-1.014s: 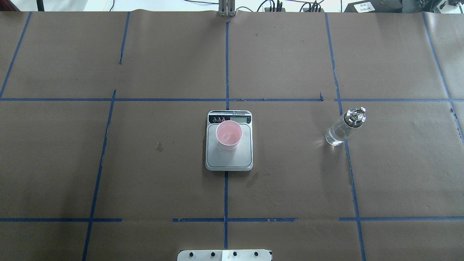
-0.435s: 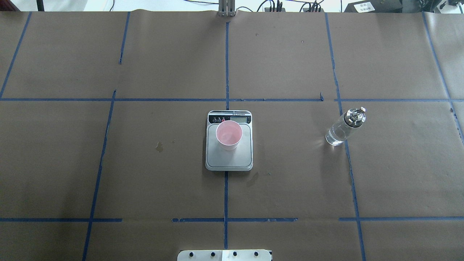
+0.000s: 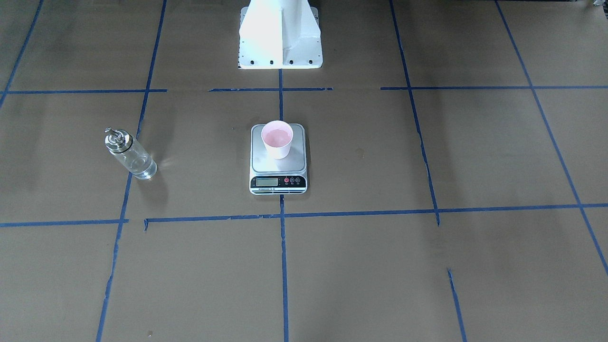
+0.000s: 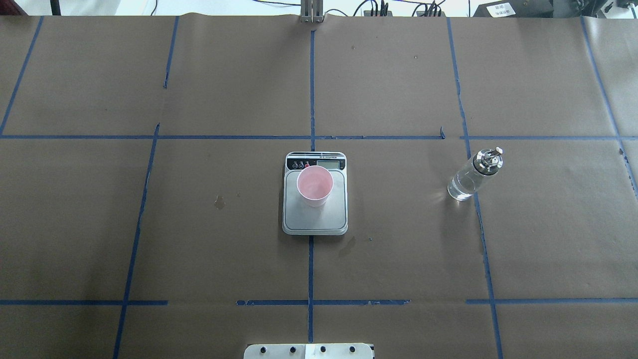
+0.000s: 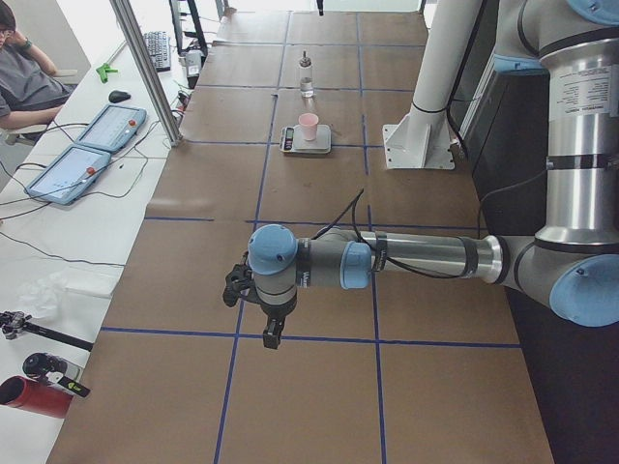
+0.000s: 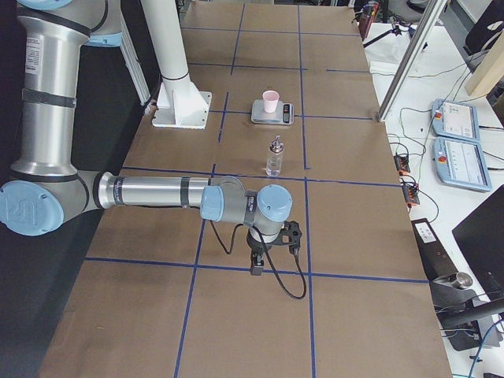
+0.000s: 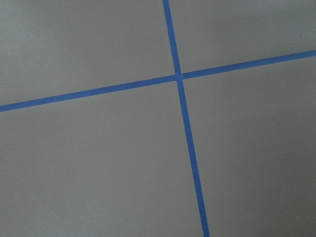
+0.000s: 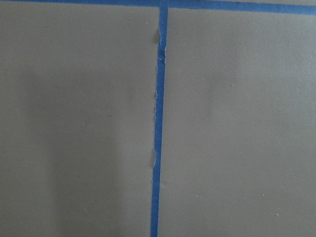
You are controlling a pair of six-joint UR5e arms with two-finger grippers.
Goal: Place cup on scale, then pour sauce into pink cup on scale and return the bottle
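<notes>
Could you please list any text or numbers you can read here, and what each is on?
Nothing reads clearly.
Flat white kitchen scale: print around its display and buttons, too small.
White label on the black box at the far edge: blurred.
Pale pink cup, clear glass bottle: no markings show.
</notes>
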